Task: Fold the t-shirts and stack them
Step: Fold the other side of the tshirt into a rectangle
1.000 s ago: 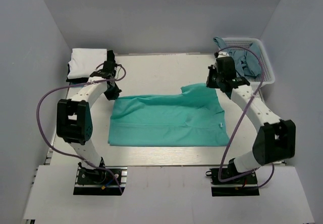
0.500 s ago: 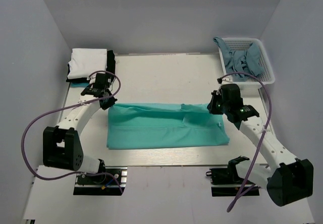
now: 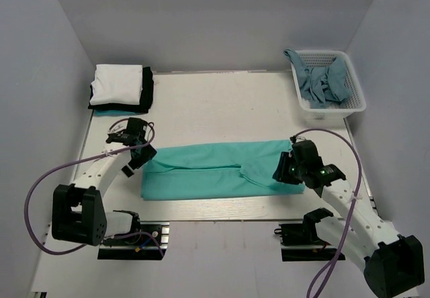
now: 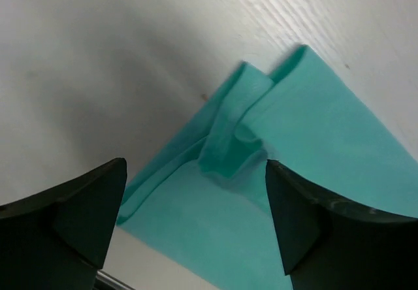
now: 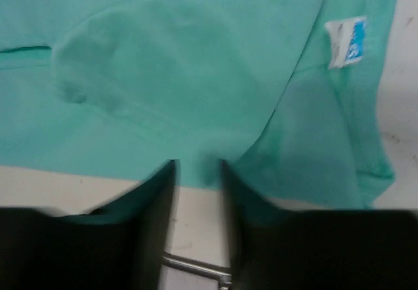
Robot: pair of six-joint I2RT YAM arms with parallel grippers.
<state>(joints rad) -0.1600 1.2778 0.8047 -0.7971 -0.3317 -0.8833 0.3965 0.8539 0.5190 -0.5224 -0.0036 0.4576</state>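
Observation:
The turquoise-green t-shirt [image 3: 215,170] lies on the table as a long, narrow band folded lengthwise. My left gripper [image 3: 138,156] hovers over its left end, jaws wide open and empty; the left wrist view shows the shirt's bunched corner [image 4: 235,146] below the open gripper [image 4: 196,198]. My right gripper [image 3: 285,170] is over the right end. In the right wrist view its fingers [image 5: 197,166] stand a narrow gap apart at the shirt's near edge [image 5: 196,74], bare table showing between them. The neck label [image 5: 346,42] lies face up. Folded white, black and teal t-shirts [image 3: 119,85] are stacked at the back left.
A white lattice basket [image 3: 349,107] at the back right holds crumpled blue-grey cloth [image 3: 322,80]. The table's near edge [image 3: 222,219] runs just in front of the folded shirt. Purple cables loop off both arms.
Both grippers pulled the shirt's far edge toward the near edge, folding it into a narrower band. Both were shut on the cloth and have now opened and let it go.

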